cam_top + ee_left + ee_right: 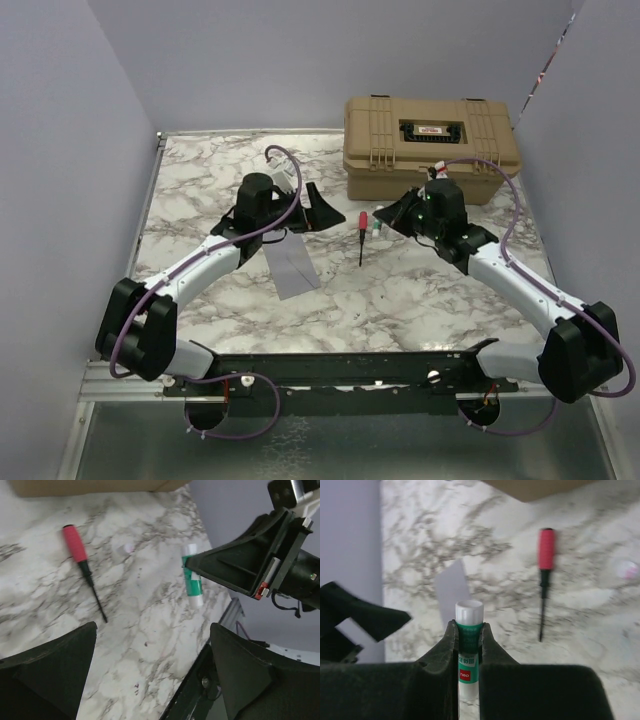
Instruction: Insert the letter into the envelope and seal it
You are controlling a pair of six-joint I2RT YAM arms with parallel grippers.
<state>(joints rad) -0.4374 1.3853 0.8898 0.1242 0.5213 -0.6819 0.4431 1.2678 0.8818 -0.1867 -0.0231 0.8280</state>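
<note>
The grey envelope (290,266) lies flat on the marble table, just below my left gripper (316,210); it also shows in the right wrist view (451,587). The tan letter is not in view. My left gripper (152,628) is open and empty above bare marble. My right gripper (380,222) is shut on a green-and-white glue stick (469,625), its white cap sticking out past the fingertips (451,635). The glue stick (192,577) also shows in the left wrist view, held by the right gripper's black fingers (235,565).
A red-handled screwdriver (361,235) lies between the two grippers, also in the wrist views (75,542) (546,550). A big tan hard case (430,145) stands at the back right. Grey walls close in the table on three sides.
</note>
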